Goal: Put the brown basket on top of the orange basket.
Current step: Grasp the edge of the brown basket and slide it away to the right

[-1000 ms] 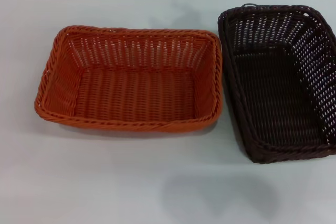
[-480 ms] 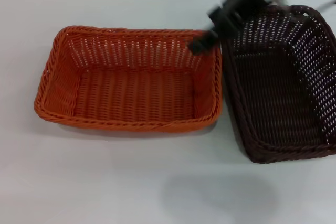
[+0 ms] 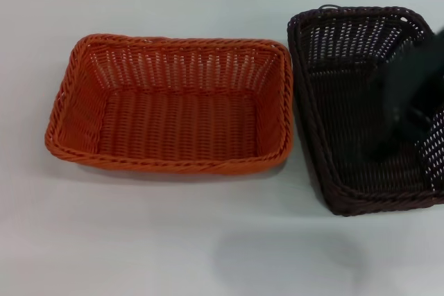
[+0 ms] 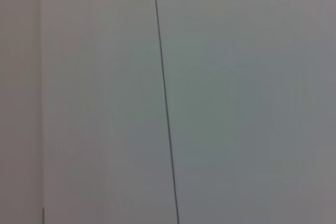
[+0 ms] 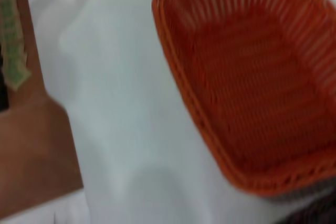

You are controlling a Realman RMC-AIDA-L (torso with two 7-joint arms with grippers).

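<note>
orange basket (image 3: 170, 105) and brown basket (image 3: 347, 102) woven wicker-style; table (image 3: 208, 240) smooth, matt

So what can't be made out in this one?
- Right gripper: a dark blur over the brown basket in the head view; grip state unreadable.
- Brown basket's right side: behind that blur, cut by the frame edge.
- Left gripper: unseen; its wrist view shows only a wall.
- Orange basket: blurred in the right wrist view.

Lab-type test bench, plain white table (image 3: 208, 240), bare panelled wall (image 4: 236, 98) w/ seam
</note>
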